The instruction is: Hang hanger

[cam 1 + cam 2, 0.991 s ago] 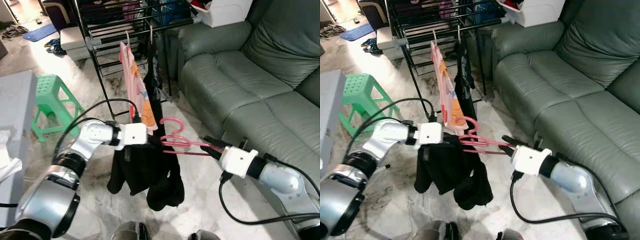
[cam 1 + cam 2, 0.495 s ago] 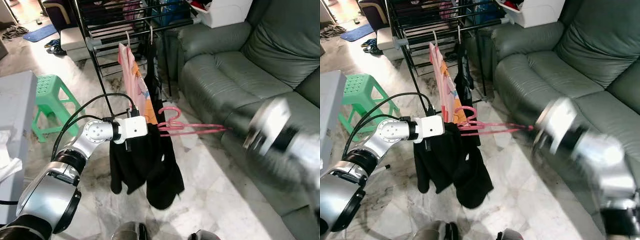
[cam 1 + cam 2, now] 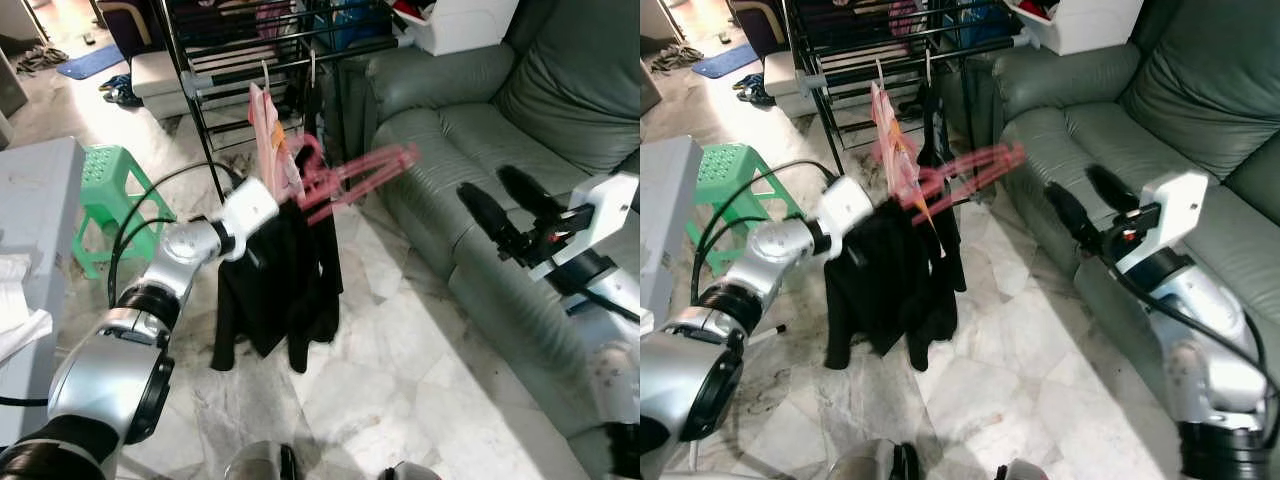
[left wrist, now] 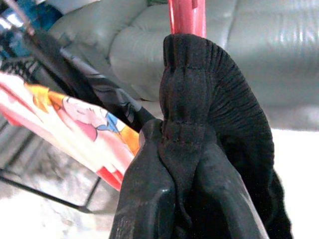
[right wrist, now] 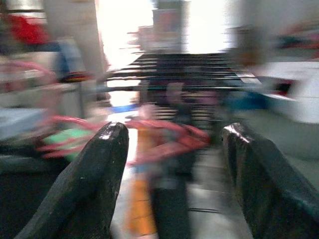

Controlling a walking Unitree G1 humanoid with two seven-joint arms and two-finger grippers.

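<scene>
Beside the drying rack [image 3: 250, 50], my left gripper [image 3: 268, 203] has its jaws clamped on the black garment [image 3: 280, 280] draped on the pink hanger [image 3: 350, 175], raised near the rail. Right gripper [image 3: 505, 205]: jaws apart, holding nothing, near the sofa [image 3: 470, 130]. Hook not yet on the rail; hanging remains.

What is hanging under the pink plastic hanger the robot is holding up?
A black garment hangs below the pink plastic hanger, reaching toward the marble floor. The left gripper pinches its ribbed edge against the hanger. The cloth is pinched between the fingertips, and the pink hanger rod shows just above the ribbed edge.
</scene>
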